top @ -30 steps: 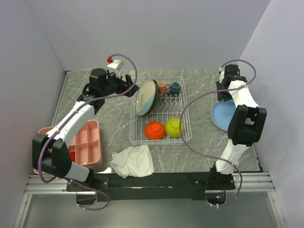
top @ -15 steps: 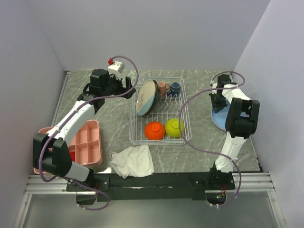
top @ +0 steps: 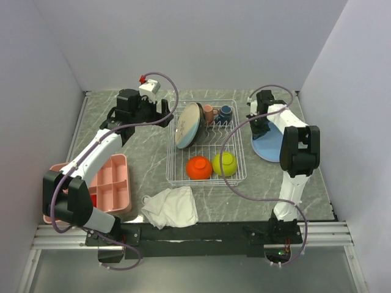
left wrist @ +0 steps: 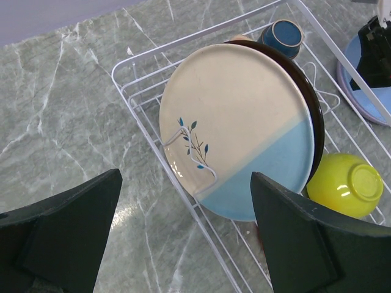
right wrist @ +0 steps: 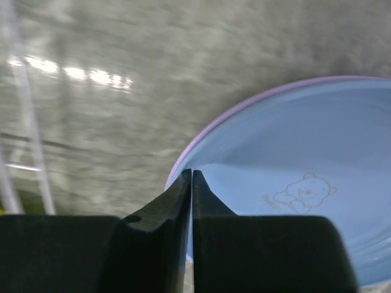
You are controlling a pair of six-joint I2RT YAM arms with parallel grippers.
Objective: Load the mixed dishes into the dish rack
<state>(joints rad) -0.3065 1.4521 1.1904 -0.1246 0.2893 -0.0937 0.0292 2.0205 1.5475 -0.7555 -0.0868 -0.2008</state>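
Top view: dish rack mid-table holds cream-and-blue plate leaning at its left, orange bowl & green bowl in front, pink mug & blue mug at back. Light-blue plate lies on table just right of rack. L gripper wide open above rack; R gripper fingers pressed together at that plate's rim.
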